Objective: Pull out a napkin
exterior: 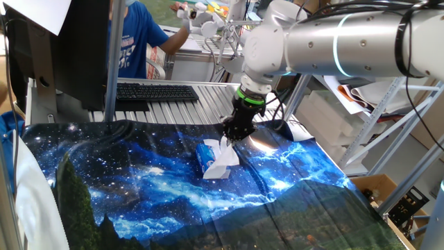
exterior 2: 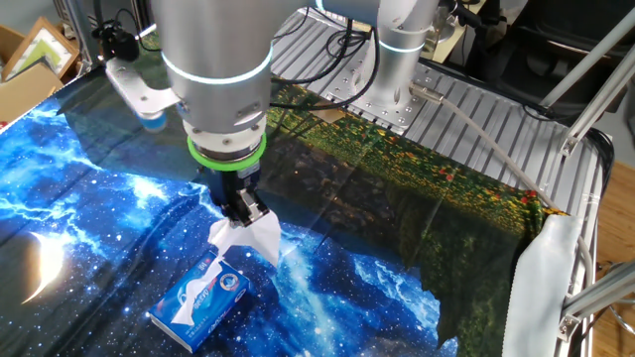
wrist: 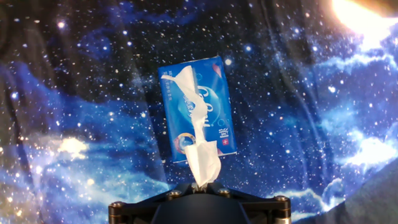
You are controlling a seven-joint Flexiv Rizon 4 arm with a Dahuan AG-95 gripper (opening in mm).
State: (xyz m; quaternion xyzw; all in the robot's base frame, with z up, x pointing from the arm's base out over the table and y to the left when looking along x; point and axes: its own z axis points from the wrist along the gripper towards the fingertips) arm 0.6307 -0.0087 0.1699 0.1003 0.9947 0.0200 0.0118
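Jaws closed on the napkin: the gripper pinches the top of the white sheet, which hangs below it in a crumpled, folded bunch. In the hand view the napkin runs as a narrow twisted strip from the gripper's base at the bottom edge up across the face of the blue tissue pack, its far end still at the pack's upper left corner. One fixed view shows the napkin spread just beside and partly over the pack, directly under the gripper.

The pack lies flat on the surface, which is covered by a starry blue galaxy-print cloth; the pack sits near the middle of the cloth. The cloth changes to a dark green landscape print towards one edge. A bright light patch shows on the cloth close to the gripper in one fixed view.

Beyond the cloth, a black keyboard rests on a slatted metal bench. A person in a blue shirt stands behind it.
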